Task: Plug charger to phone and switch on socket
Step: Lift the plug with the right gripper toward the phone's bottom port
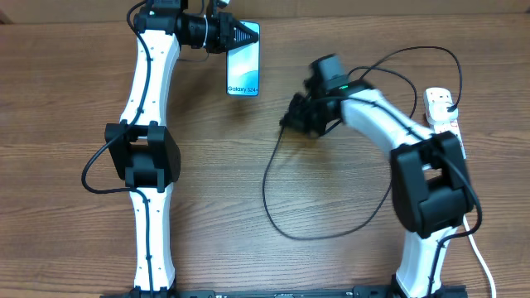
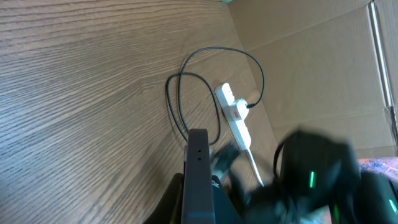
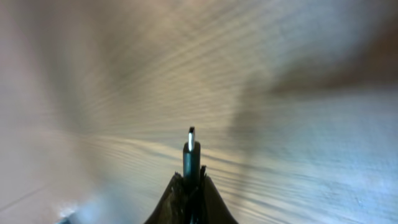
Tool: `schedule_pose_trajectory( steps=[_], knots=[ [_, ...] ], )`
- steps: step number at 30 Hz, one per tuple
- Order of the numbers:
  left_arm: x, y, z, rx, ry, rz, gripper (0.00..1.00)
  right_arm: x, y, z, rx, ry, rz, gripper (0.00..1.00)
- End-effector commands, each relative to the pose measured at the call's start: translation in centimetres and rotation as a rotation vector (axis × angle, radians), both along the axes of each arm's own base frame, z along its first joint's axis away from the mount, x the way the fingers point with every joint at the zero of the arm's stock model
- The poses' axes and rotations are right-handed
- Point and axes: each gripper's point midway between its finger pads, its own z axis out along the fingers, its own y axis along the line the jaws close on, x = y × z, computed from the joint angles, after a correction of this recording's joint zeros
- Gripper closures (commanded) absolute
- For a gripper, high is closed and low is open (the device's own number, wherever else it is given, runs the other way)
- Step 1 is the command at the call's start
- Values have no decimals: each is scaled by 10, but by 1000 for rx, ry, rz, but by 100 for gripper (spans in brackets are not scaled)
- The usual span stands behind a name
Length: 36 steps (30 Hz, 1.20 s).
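The phone (image 1: 243, 68), glossy light blue with "Galaxy" text, is held at its far end at the back of the table by my left gripper (image 1: 247, 35), which is shut on it. In the left wrist view the phone (image 2: 198, 168) shows edge-on between the fingers. My right gripper (image 1: 291, 121) is at mid-table, right of the phone and apart from it, shut on the charger's connector tip (image 3: 191, 148). The black charger cable (image 1: 267, 194) loops across the table and back to the white socket (image 1: 441, 106) at the right edge. The right wrist view is motion-blurred.
The socket (image 2: 235, 113) lies beside a cardboard wall (image 2: 323, 68) with its thick white cord (image 1: 480, 257) trailing toward the front. The cable loop (image 2: 179, 102) lies on the wood table between the two arms. The right arm (image 2: 314, 177) shows blurred close to the phone.
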Motion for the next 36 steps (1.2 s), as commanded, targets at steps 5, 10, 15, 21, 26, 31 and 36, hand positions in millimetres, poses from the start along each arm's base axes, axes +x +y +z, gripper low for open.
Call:
schedule_pose_trajectory(
  steps=[5, 10, 15, 21, 26, 31, 36],
  knots=[
    [1, -1, 19, -54, -32, -19, 96, -4, 12, 71, 450, -244, 338, 96],
    [8, -8, 28, -81, -32, 1, 96, -16, 15, 89, 555, -411, 493, 96],
    [4, -12, 35, -121, -7, -19, 95, -22, 19, 104, 633, -557, 592, 96],
    [-6, -15, 69, -279, 6, -126, 95, -23, 21, 133, 765, -687, 666, 96],
    [6, -16, 86, -311, 29, -96, 96, -10, 24, 152, 786, -707, 668, 96],
    [16, -16, 116, -360, 4, -80, 95, 13, 28, 182, 762, -744, 613, 96],
    [26, -6, 149, -418, -29, -29, 96, 24, 26, 223, 780, -822, 546, 96]
  ],
)
